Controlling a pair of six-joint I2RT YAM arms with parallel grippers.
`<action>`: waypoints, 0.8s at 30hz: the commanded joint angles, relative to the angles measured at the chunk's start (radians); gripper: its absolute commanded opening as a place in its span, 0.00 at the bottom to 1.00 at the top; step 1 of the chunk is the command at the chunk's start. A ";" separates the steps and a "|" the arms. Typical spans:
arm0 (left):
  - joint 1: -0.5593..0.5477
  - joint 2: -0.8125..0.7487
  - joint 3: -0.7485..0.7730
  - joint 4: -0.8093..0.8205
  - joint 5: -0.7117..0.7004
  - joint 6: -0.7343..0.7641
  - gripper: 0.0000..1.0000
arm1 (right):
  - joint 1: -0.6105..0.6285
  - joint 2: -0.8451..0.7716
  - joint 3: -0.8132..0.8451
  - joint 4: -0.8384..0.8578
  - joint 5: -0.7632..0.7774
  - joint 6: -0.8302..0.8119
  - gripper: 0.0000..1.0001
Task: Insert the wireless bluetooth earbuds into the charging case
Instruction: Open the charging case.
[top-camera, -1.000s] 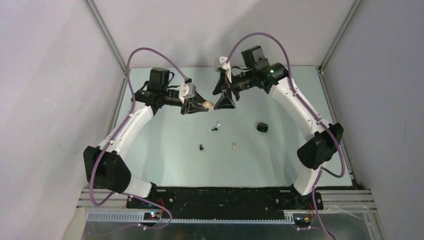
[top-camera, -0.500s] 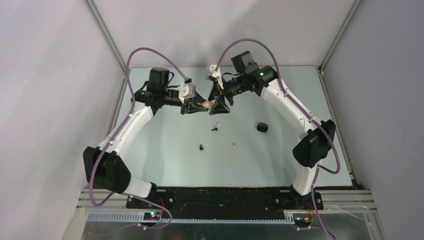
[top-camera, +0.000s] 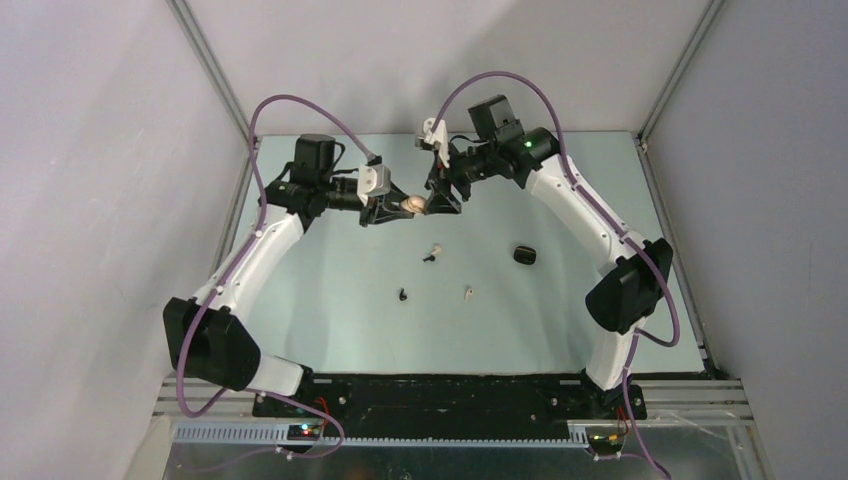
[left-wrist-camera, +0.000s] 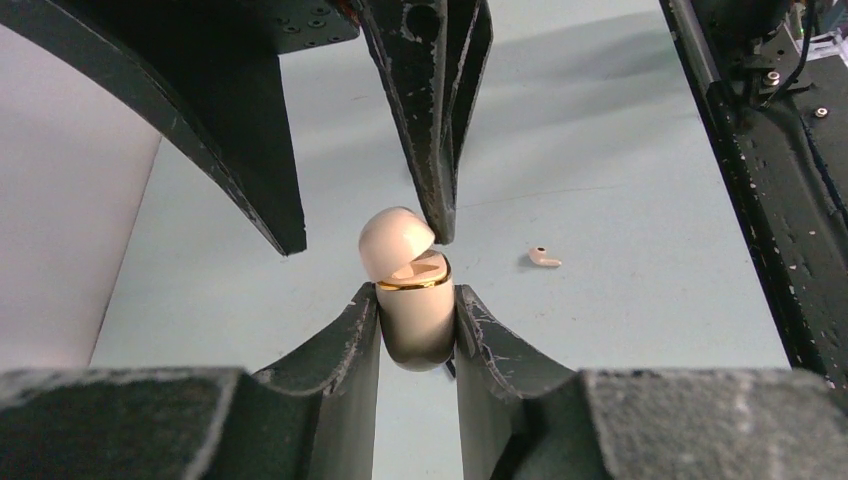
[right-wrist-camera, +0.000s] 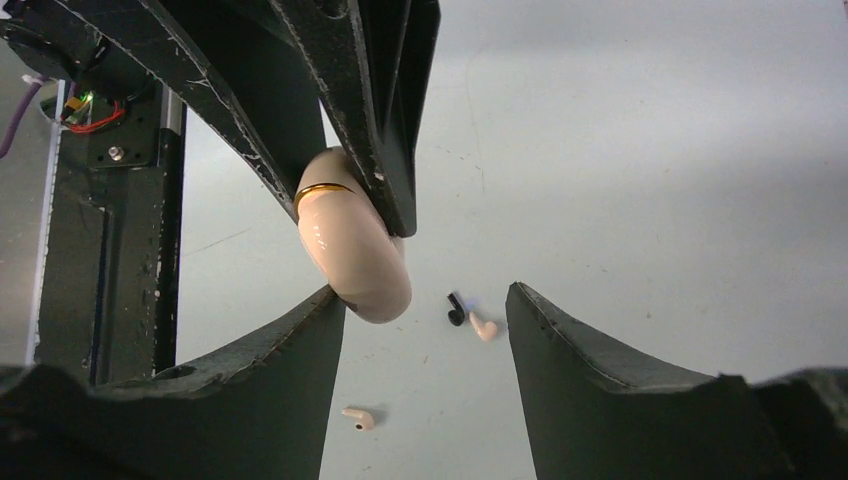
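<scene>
Case, lid ajar, clamped in L hand; R hand spread apart.

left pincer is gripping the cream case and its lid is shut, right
Not quite. The left pincer does grip the cream case, but its lid is tipped open, not shut. The left wrist view shows the lid lifted off the gold rim on one side.
</scene>
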 joint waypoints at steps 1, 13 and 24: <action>-0.012 -0.030 0.020 -0.004 0.065 -0.016 0.00 | -0.016 -0.034 0.053 0.089 0.065 0.003 0.64; -0.004 0.006 0.048 -0.005 0.094 -0.083 0.00 | -0.018 -0.085 -0.034 0.087 0.068 -0.002 0.62; 0.005 0.030 0.071 -0.005 0.108 -0.124 0.00 | -0.011 -0.090 -0.058 0.072 0.041 -0.016 0.56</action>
